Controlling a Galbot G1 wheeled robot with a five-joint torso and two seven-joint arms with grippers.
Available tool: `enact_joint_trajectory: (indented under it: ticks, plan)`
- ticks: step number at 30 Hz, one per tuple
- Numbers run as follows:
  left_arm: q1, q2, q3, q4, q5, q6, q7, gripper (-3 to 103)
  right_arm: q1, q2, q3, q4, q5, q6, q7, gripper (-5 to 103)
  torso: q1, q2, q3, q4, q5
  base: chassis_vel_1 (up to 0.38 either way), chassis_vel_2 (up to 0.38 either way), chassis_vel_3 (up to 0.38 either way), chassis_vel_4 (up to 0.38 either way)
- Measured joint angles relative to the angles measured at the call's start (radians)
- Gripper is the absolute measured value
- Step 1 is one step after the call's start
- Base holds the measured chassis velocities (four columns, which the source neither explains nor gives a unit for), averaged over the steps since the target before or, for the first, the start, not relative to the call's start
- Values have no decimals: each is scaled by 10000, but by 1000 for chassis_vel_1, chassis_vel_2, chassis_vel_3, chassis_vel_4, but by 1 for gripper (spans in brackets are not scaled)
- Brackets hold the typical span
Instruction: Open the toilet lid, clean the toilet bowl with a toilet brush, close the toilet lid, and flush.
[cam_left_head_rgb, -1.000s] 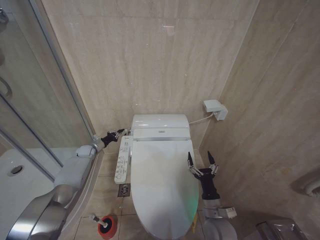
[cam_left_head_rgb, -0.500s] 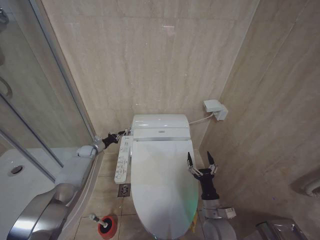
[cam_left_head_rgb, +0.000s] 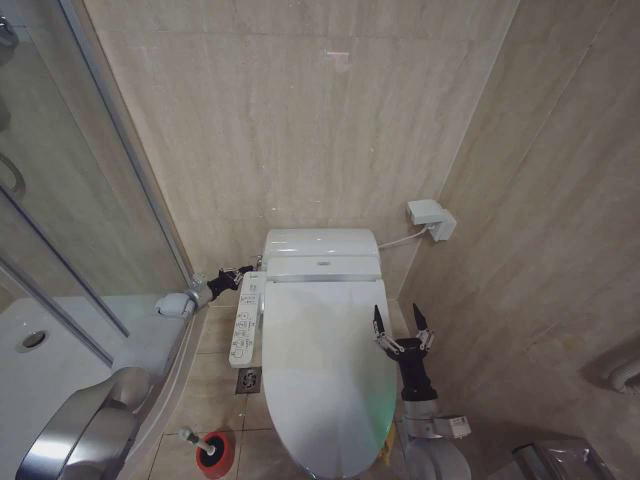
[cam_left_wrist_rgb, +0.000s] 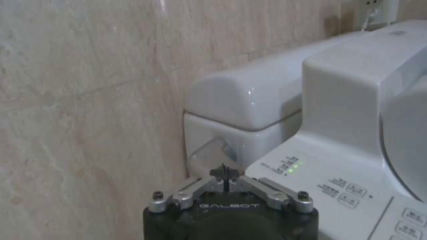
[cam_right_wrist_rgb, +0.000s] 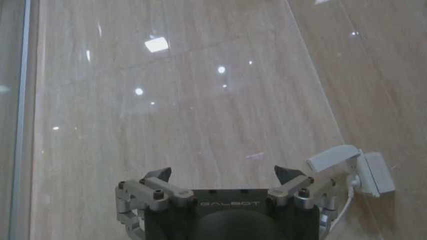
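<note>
Down flat, toilet lid (cam_left_head_rgb: 322, 370), right end effector (cam_left_head_rgb: 402, 325) spread wide just beside, left end effector (cam_left_head_rgb: 243, 269) pinched, near tank.

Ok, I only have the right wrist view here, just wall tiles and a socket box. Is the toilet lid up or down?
Observer: Down. The toilet lid lies shut over the seat in the head view.
Operator: Where is the left end effector?
Observer: The left end effector is beside the tank, at the far end of the control panel, fingers together.
Operator: And the brush?
Observer: The toilet brush stands in its red holder on the floor, left of the toilet.
</note>
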Motion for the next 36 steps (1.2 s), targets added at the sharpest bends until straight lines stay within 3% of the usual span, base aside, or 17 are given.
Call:
enact_joint_trajectory:
  ticks: [17, 23, 36]
  plan:
    - [-82, -95, -38, 245, -101, 88, -82, 0, -4, -7, -7, 0, -70, -1, -2, 100, 0, 0, 0, 9, 1, 0, 0, 0, 0]
    - [-44, -97, 1, 38, -45, 70, -75, 0, -23, -55, 26, 0, -44, 8, 1, 100, 0, 0, 1, -6, -1, 0, 0, 0, 0]
    - [-54, -190, -58, 206, -3, 65, -73, 0, 0, -64, 0, -33, -21, 11, 4, 100, 0, 0, 0, 4, 1, 0, 0, 0, 0]
